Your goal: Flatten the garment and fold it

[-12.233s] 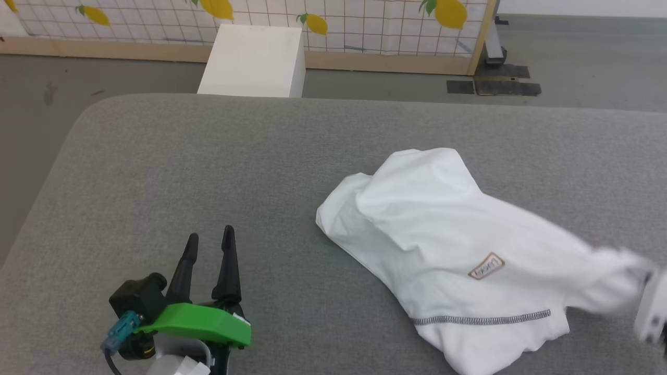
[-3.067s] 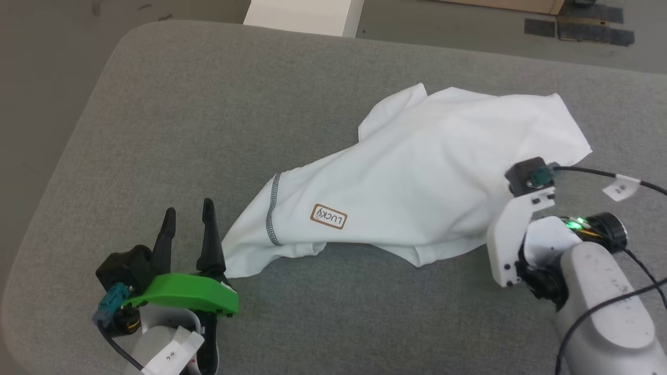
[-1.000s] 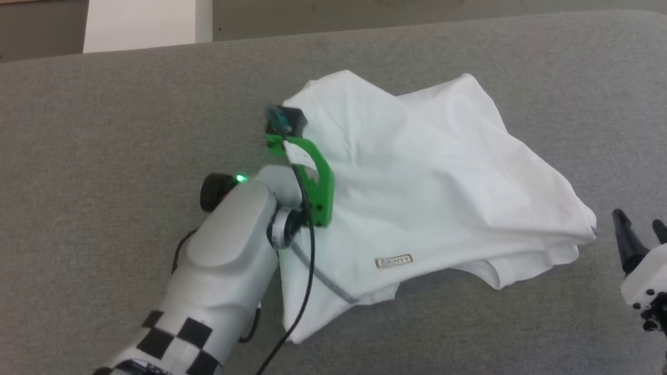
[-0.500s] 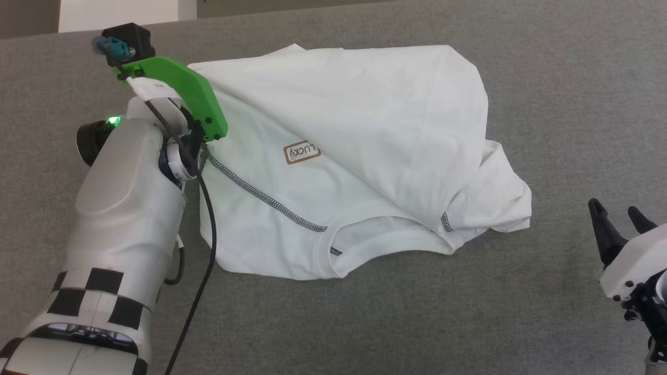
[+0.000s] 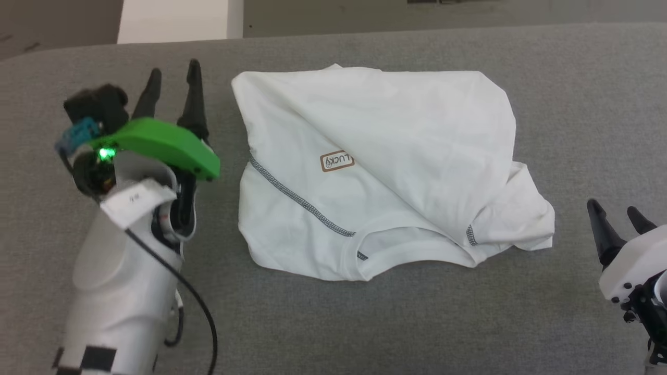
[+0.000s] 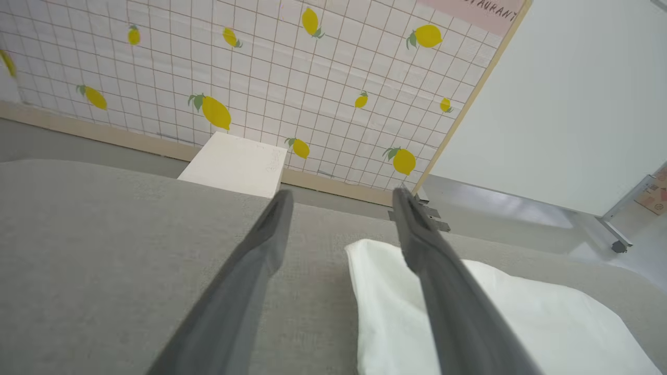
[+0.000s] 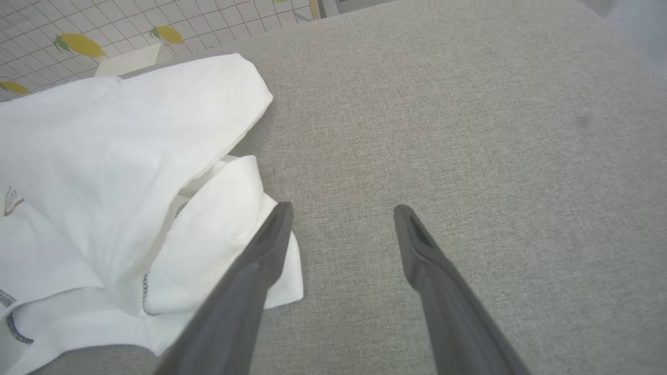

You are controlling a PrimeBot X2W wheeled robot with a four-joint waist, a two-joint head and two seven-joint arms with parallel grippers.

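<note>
The garment (image 5: pixel 385 156), a white shirt with dark zigzag seams and a brown-bordered "LUCKY" patch (image 5: pixel 337 161), lies folded over itself on the grey cushion (image 5: pixel 365 323), neckline toward me. One sleeve bunches at its right edge (image 5: pixel 526 219). My left gripper (image 5: pixel 174 73) stands open just left of the shirt's far left corner, apart from it; in the left wrist view the gripper (image 6: pixel 341 200) is empty and the shirt (image 6: pixel 521 323) lies to its right. My right gripper (image 5: pixel 615 211) is open at the lower right, clear of the sleeve. In the right wrist view the gripper (image 7: pixel 341 211) holds nothing, beside the sleeve (image 7: pixel 219 229).
A rigid white box (image 5: pixel 174 21) stands on the floor beyond the cushion's far edge. A tiled panel with lemon prints (image 6: pixel 260 78) rises behind the box. Bare grey cushion spreads left, right and in front of the shirt.
My left gripper let go of the shirt's left edge, opened and drew back to the left. The shirt settled flatter. The right gripper moved a little nearer the sleeve.
</note>
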